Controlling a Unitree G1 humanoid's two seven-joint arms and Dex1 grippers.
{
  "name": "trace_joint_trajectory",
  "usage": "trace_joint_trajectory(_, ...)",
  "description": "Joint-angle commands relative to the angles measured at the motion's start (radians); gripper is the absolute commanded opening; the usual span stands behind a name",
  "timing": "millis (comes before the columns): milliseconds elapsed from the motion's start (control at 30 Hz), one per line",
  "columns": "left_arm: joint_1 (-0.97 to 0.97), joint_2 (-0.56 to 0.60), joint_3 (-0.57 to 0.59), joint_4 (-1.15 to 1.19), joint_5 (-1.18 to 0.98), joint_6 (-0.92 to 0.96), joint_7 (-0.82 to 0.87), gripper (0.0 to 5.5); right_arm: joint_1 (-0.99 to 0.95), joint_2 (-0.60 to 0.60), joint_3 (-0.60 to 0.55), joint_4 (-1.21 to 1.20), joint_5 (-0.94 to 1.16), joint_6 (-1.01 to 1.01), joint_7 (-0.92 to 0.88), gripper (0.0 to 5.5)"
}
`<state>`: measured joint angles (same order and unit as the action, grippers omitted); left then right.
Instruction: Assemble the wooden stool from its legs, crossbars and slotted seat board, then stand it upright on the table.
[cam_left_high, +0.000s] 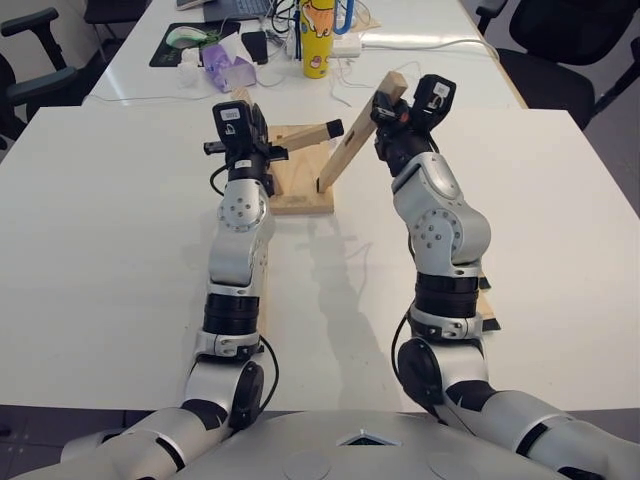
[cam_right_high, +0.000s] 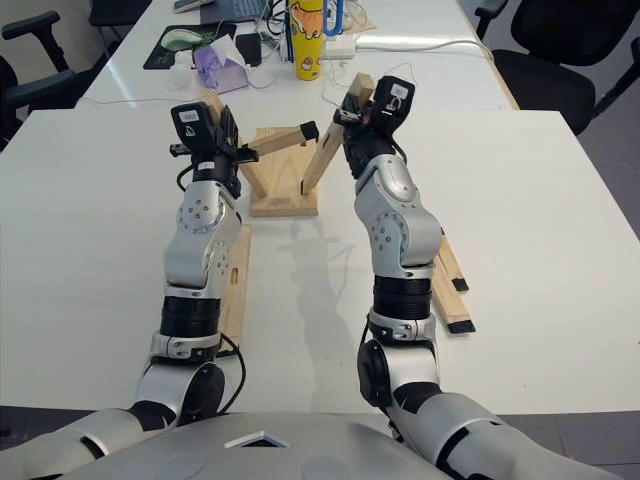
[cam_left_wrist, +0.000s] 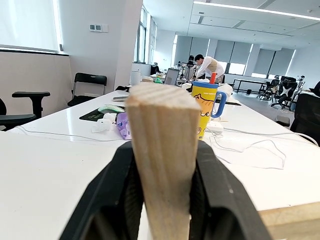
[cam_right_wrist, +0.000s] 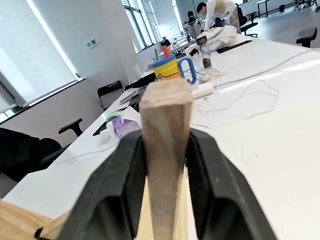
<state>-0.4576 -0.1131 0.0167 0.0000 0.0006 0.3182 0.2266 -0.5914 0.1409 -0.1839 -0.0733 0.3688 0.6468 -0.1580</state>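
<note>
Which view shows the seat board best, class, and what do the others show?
The right eye view: the seat board lies flat, mostly uncovered. In the left eye view the left arm hides its left part. Each wrist view faces a held leg; wood at its edge may be the board.

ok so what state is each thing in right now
left gripper: shut on left leg
right gripper: shut on right leg, tilted, lower end at seat board
seat board: flat on table
black-tipped crossbar: slanted over seat board
spare pieces: lying flat on table
yellow mug: upright
</note>
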Motion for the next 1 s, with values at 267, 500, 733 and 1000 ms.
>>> trace_joint_trajectory(267,0.087,-0.026,0.014,0.023,-0.024,0.098,-0.013,1.04,0.054,0.021,0.13,0.046,-0.017,0.168,-0.021,1.03)
trace_joint_trajectory(500,0.082,-0.062,0.04,0.0,-0.053,0.083,-0.005,1.04,0.022,0.067,0.129,0.073,-0.026,0.177,-0.048,1.03)
trace_joint_trajectory(733,0.082,-0.081,0.071,0.0,-0.075,0.078,-0.001,1.04,0.027,0.06,0.146,0.108,-0.02,0.191,-0.025,1.03)
trace_joint_trajectory(1000,0.092,-0.082,0.068,0.006,-0.08,0.07,-0.011,1.04,0.038,0.074,0.155,0.183,0.009,0.264,0.007,1.03)
